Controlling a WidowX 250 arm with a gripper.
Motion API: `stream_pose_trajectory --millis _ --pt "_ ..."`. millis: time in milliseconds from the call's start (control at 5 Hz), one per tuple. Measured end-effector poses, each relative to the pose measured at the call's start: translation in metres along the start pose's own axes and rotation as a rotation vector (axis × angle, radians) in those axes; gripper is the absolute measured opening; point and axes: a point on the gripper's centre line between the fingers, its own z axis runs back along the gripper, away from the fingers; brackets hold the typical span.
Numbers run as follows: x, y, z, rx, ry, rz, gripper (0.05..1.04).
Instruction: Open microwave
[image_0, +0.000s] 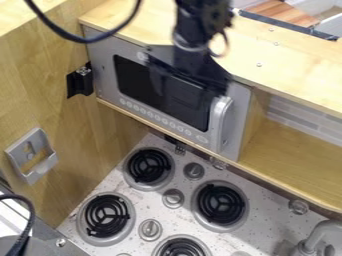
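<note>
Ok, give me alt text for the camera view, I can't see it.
A black robot gripper hangs in front of a closed silver microwave, near its handle, above a speckled stovetop with black coil burners.

No words or numbers here can be read. The microwave (103, 75) has a little round badge (142, 56) up by the top edge of its front, but it is too small to read. Under the dark window (133, 80) is a row of round buttons (157, 118), and I can't tell what is on them.
</note>
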Motion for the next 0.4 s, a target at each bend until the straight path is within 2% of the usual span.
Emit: stream_pose_trajectory --millis 200,400 --pt "-0.012 -0.025 -0.002 -0.039 -0.015 -0.082 0.998" --pt "-0.016 -0.044 -0.019 -0.085 0.027 -0.138 0.998"
